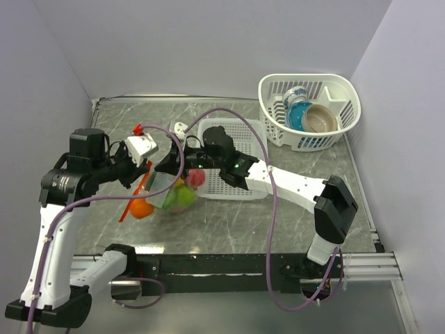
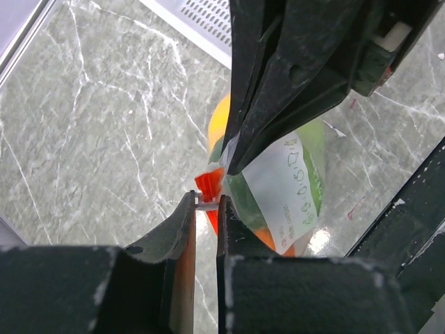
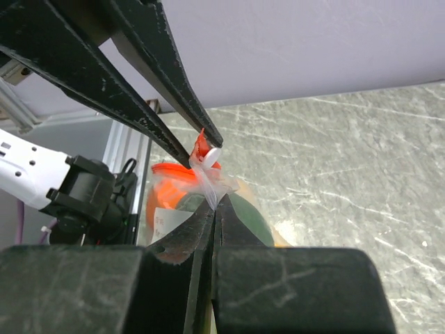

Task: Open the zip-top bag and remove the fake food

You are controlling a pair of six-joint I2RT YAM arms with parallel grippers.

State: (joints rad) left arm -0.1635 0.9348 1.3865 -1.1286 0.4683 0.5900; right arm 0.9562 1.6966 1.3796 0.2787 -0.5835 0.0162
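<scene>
The zip-top bag (image 1: 169, 197) hangs bunched between the two grippers, at about 8 o'clock from the table's middle in the top view. The fake food (image 1: 183, 196) shows through its clear plastic: a green fruit, an orange one (image 1: 141, 208) at the bag's 8 o'clock end and a red one (image 1: 197, 179) at its 2 o'clock. Whether the bag's underside touches the table (image 1: 278, 223) I cannot tell. The left gripper (image 2: 206, 202) has its fingers pinched narrow on the orange-red zip strip (image 2: 207, 185) at its small white slider. The right gripper (image 3: 213, 202) is clamped tight on the plastic just beside that. A flat white slotted tray (image 1: 243, 139) lies at the bag's 2 o'clock, under the right arm. Well apart at 1 o'clock, a white basket (image 1: 274, 129) holds a blue dish (image 1: 297, 111) and a tan dish (image 1: 321, 120).
</scene>
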